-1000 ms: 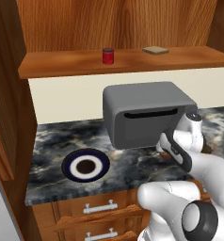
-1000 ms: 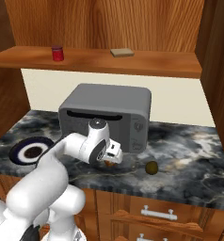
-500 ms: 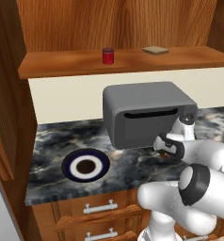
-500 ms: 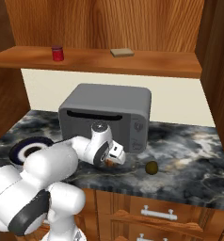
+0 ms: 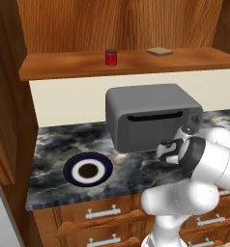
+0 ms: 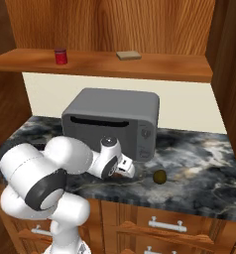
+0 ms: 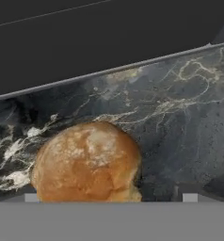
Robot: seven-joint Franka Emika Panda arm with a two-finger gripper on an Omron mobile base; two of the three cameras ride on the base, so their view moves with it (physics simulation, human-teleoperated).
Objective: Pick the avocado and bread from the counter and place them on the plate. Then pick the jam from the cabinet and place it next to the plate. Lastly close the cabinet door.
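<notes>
Low at the counter's front edge, lower middle of the right base view, the gripper hangs just in front of the grey toaster oven, angled down at the marble. Its jaws stand wide apart; nothing is clamped between them. From the hand view the bread sits at the bottom left of centre, a golden-brown roll resting on the veined top, with the oven's dark face across the upper part of the frame. Neither base view lets me make out the roll; the arm's wrist covers that spot.

From the left base view the gripper shows at the right middle, tucked against the oven's lower right corner, and the arm's white bulk fills the lower right.

Just right of the gripper in the right base view lies the avocado, a small dark olive lump near the counter's front edge, apart from the fingers. The left base view hides it behind the arm.

The plate lies at the lower left of the left base view, on open marble well apart from the oven and near the front edge.

Up on the cabinet shelf, upper middle, the jam stands upright, with a flat tan slab further right. To the right of the avocado the marble lies open out to the wooden side wall.
</notes>
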